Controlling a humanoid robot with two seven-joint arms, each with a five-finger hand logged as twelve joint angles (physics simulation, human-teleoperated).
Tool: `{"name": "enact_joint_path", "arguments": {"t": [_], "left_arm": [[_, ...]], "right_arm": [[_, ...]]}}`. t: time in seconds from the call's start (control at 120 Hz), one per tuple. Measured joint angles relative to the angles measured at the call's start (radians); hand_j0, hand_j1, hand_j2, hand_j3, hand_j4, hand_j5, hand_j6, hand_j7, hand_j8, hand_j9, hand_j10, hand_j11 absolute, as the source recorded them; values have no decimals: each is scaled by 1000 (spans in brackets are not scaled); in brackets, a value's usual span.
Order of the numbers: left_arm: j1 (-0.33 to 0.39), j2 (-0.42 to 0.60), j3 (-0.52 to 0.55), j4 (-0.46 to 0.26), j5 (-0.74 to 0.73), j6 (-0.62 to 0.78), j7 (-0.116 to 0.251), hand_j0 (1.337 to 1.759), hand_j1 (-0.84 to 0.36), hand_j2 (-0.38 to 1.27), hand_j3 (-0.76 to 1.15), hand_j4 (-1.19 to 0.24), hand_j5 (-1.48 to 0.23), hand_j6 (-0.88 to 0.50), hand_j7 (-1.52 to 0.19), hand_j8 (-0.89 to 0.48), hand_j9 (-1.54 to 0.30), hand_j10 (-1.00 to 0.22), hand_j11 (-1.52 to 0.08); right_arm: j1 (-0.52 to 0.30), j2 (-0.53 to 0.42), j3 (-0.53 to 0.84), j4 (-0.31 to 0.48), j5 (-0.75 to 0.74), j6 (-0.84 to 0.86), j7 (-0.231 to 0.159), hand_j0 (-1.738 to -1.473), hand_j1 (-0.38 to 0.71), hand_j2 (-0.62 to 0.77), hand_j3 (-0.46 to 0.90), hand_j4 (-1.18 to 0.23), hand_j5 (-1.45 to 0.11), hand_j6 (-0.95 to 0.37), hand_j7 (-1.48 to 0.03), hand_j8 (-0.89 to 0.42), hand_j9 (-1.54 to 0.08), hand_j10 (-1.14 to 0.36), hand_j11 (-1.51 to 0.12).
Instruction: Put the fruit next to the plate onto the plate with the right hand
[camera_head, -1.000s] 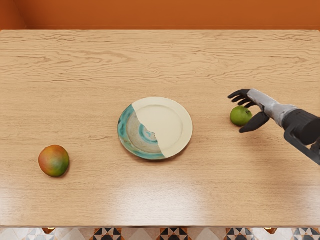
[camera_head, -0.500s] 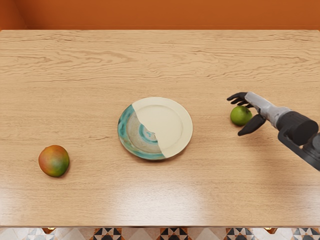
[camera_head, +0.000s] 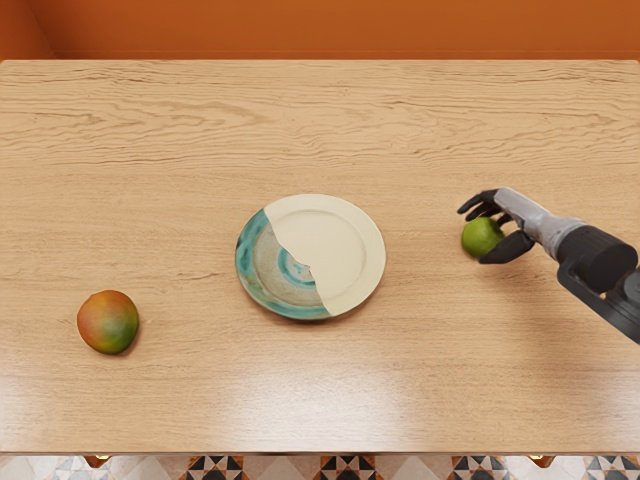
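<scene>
right hand (camera_head: 506, 222) curled around the green fruit (camera_head: 479, 238)

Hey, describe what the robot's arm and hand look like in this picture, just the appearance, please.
Only one arm shows. The right hand has five slim black jointed fingers and a light grey, metallic-looking back that runs to the wrist. Behind it the forearm is a thick, rounded, dark grey to black casing. No cables or markings are visible.
</scene>
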Motion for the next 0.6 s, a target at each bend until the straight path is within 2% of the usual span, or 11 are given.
{"name": "enact_joint_path", "arguments": {"t": [0.417,0.6], "left_arm": [[0,0,-1,0,0,0,0,1658,68,47,-1,-233,-304,-233,-304,-233,-304,-233,-304],[0,0,0,0,0,0,0,1658,69,47,-1,-233,-304,-234,-304,-234,-304,-233,-304]], "right_arm": [[-21,36,4,-42,-46,-11,1,-1647,228,-34,-5,-637,-539,-439,-671,-342,-612,-437,-634],[-24,40,4,-52,-38,-7,-1,-1644,244,110,-2,-710,-720,-429,-814,-359,-772,-454,-792]]}}
